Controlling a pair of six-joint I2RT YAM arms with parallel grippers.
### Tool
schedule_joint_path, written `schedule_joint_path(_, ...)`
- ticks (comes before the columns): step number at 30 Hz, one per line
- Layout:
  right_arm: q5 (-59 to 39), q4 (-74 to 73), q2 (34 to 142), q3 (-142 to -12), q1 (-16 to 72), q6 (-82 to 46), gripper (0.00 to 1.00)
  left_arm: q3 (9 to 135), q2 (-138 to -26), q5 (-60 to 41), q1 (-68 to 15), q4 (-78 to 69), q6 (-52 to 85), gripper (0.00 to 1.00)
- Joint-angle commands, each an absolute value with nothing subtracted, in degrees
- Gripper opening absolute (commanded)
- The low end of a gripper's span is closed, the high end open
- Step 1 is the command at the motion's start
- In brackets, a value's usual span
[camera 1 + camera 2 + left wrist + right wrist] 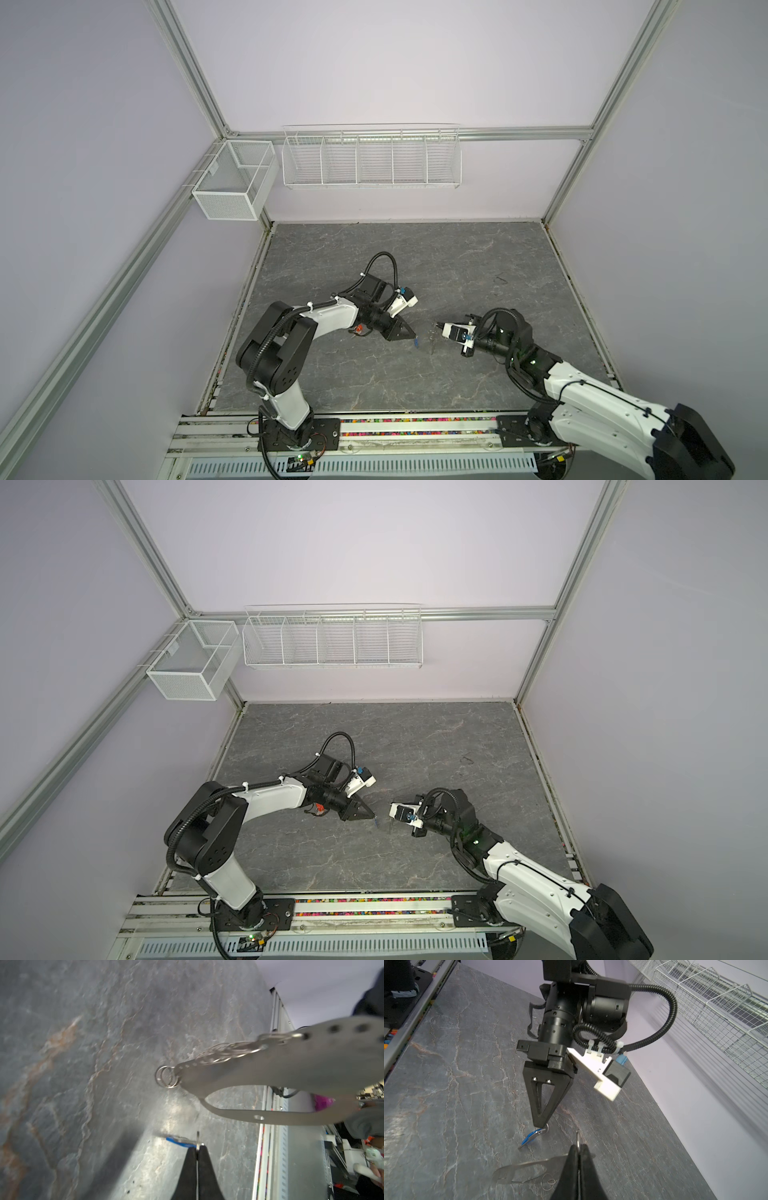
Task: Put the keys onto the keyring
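The left gripper (539,1125) was clamped closed on the split ring (546,1128) of the blue-tagged key (532,1137), which hung from its tips over the middle of the table (446,1095). The right gripper (578,1146) was pinched closed on 1 silver ring (577,1139) of the keyring (527,1168); the keyring dangled just beside the key, apart from it.

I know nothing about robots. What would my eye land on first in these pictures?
The left gripper and right gripper come almost tip to tip over the middle of the grey marbled table. The left pinches the ring of a dangling blue-tagged key. The right clamps a flat grey keyring, with small silver rings along its edge, right beside it.
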State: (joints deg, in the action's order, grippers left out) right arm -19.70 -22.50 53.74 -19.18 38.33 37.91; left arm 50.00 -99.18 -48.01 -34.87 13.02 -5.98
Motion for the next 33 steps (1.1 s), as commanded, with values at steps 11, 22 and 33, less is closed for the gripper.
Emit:
schedule_joint_path(11,-24.23,-22.25,54.66,-20.96,37.78,37.00,0.07,37.16,-81.96,-32.54,-35.63,-8.04,-6.16,0.57)
schedule_joint_path(22,-26.04,-21.54,55.20,-21.60,37.18,36.61,0.07,38.40,-76.97,-43.51,-39.88,-15.23,-16.93,0.40)
schedule_joint_path(33,-26.59,-20.60,55.63,-22.24,37.23,36.21,0.07,42.97,-80.72,-49.16,-40.95,-11.21,-22.23,0.35)
